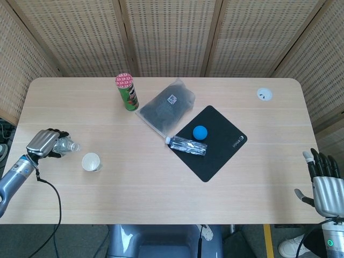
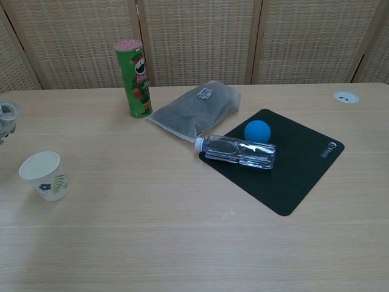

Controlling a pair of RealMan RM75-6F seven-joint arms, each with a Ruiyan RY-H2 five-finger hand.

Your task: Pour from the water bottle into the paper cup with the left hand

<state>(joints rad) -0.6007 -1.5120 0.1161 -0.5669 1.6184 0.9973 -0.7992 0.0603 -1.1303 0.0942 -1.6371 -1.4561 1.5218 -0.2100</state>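
My left hand (image 1: 44, 143) grips a clear water bottle (image 1: 65, 145) at the table's left edge, left of the paper cup (image 1: 91, 162). The bottle's open mouth points right, short of the cup and apart from it. In the chest view only the bottle's mouth (image 2: 7, 112) shows at the left border, raised above the white leaf-printed cup (image 2: 44, 175), which stands upright. My right hand (image 1: 323, 183) hangs past the table's right front corner, fingers apart, holding nothing.
A second water bottle (image 1: 186, 144) lies on the black mat (image 1: 215, 144) beside a blue ball (image 1: 200, 132). A dark plastic bag (image 1: 166, 107) and a green chip can (image 1: 127, 92) stand further back. A white disc (image 1: 264, 94) sits far right.
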